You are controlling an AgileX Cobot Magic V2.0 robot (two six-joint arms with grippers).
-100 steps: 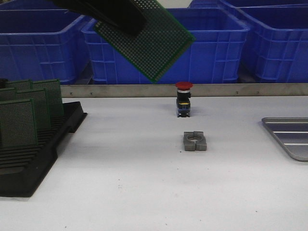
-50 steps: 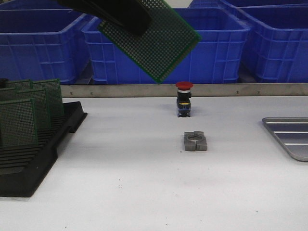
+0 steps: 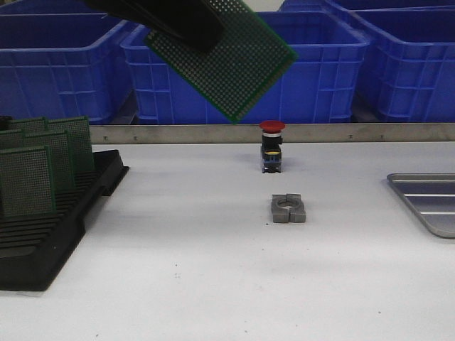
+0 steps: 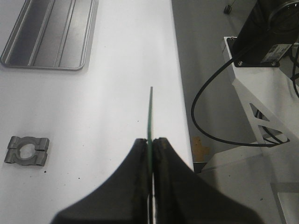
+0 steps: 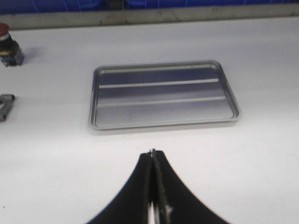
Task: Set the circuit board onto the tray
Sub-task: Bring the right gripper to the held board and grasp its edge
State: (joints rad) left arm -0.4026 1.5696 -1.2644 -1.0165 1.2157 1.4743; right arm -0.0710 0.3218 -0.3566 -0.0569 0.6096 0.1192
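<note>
My left gripper (image 3: 186, 27) is shut on a green perforated circuit board (image 3: 231, 60) and holds it tilted, high above the table at the upper left of centre. In the left wrist view the board (image 4: 150, 116) shows edge-on, clamped between the black fingers (image 4: 150, 142). The silver-grey tray (image 3: 426, 200) with a ribbed floor lies at the table's right edge, partly cut off. It shows whole and empty in the right wrist view (image 5: 163, 93) and partly in the left wrist view (image 4: 49, 35). My right gripper (image 5: 153, 153) is shut and empty, above the table short of the tray.
A black slotted rack (image 3: 50, 220) with several upright green boards stands at the left. A red-capped push button (image 3: 271, 145) and a grey metal clamp block (image 3: 288, 209) sit mid-table. Blue plastic crates (image 3: 313, 64) line the back behind a metal rail.
The left gripper and the board shifted slightly to the right a second ago; since half a second ago they have stayed still.
</note>
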